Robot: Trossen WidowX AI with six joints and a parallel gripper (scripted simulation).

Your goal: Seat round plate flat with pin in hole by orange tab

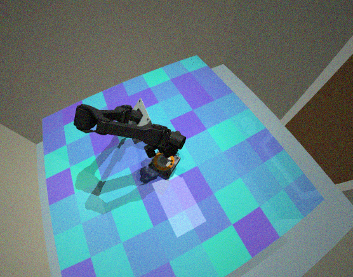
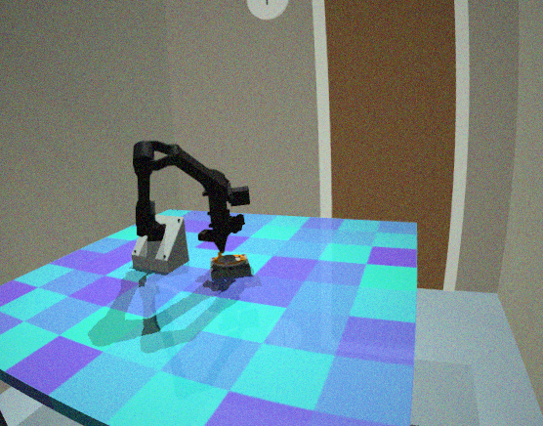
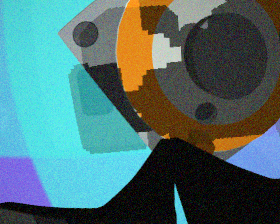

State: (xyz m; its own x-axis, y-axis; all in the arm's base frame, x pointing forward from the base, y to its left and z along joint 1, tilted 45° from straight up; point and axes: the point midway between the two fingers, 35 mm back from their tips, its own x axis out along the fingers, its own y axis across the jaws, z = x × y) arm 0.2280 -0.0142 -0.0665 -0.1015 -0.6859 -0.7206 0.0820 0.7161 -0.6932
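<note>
- While the black parallel-jaw gripper (image 3: 172, 152) is pressed together on nothing, its tip sits at the lower edge of the round orange-and-grey plate (image 3: 211, 63), probably to nudge it round.
- The plate lies upper right in the wrist view, on the square grey base (image 3: 84, 32), around the dark central post (image 3: 227, 56).
- Pin not identifiable; seating cannot be confirmed.

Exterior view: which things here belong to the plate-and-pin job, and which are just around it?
Part of the job:
- round plate with its orange tab
- base
- post
- gripper, jaws shut on nothing, directly over the plate

Just around:
- grey arm mount
- checkered table
- brown door
- wall clock
</note>
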